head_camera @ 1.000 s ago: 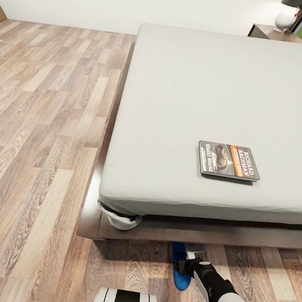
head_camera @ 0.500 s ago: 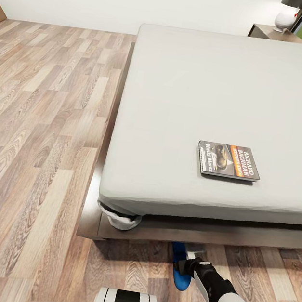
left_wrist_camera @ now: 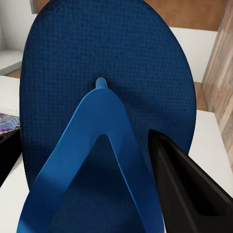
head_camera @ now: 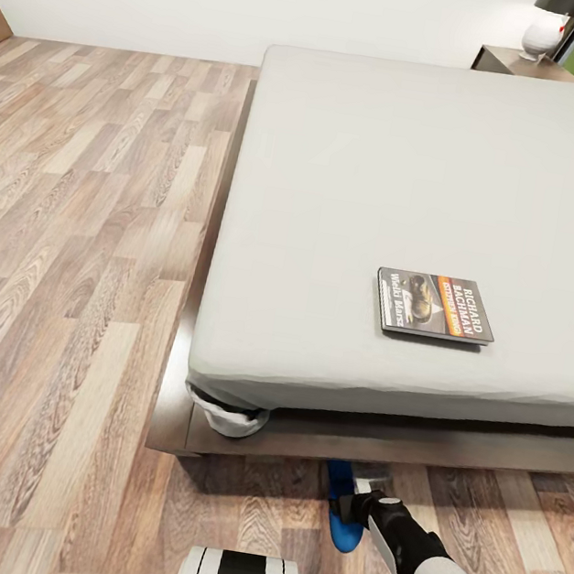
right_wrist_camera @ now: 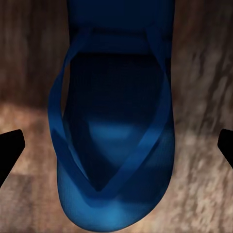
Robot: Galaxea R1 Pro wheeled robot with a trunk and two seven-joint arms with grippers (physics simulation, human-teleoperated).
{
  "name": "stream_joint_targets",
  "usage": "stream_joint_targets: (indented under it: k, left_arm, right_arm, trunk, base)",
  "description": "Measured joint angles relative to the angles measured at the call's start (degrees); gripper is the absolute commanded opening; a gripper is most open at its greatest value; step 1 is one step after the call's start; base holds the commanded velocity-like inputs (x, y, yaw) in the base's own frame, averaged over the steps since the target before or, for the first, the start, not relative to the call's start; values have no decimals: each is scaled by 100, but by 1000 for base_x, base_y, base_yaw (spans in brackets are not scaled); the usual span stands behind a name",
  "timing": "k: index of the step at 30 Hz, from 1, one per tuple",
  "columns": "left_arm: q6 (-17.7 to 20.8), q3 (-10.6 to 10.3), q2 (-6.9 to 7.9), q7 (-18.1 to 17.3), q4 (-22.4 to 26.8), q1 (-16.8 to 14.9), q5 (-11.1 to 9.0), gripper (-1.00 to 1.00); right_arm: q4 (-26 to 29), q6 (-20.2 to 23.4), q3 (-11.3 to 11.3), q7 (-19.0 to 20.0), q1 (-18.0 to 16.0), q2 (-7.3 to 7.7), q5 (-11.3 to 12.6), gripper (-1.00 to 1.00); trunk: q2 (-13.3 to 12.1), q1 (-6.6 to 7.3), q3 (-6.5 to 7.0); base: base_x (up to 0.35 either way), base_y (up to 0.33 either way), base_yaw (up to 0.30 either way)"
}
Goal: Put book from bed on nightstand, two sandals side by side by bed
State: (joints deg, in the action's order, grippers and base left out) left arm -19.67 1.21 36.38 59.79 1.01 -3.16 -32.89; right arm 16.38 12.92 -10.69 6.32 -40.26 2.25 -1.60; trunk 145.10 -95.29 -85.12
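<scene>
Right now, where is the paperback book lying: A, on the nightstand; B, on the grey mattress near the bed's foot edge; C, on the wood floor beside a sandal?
B: the paperback book lies flat on the grey mattress, close to its near edge.

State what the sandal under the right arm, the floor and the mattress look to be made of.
Sandal: likely foam or rubber, matte blue, with a fine dotted sole texture and smooth straps.
Floor: wood planks or laminate, with visible grain and a low sheen.
Mattress: seemingly fabric-covered, plain matte light grey, creased at the corner.
</scene>
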Motion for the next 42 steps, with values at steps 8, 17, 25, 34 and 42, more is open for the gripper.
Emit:
stream_joint_targets:
  k: [8, 17, 25, 34, 42]
  left_arm:
    - [0, 0, 0, 0, 1, 0, 1, -100]
    - [0, -1, 0, 0, 8, 0, 1, -100]
    - [-1, 1, 0, 0, 7, 0, 0, -100]
    - [1, 0, 0, -2, 5, 0, 1, -100]
    - [-1, 0, 0, -1, 4, 0, -1, -100]
  right_arm:
    - [-6, 0, 0, 0, 0, 0, -2, 100]
    - [-8, 4, 0, 0, 0, -2, -4, 100]
    - [-8, 1, 0, 0, 0, -3, -6, 100]
    - [-8, 0, 0, 0, 0, -7, -6, 100]
    - [-8, 0, 0, 0, 0, -2, -6, 100]
  trunk:
    - [0, 0, 0]
    - [0, 0, 0]
    - [0, 0, 0]
    - [-4, 8, 66]
    - [-4, 8, 66]
  base:
    - [0, 0, 0]
    - [0, 0, 0]
    - [0, 0, 0]
    - [0, 0, 0]
    - [0, 0, 0]
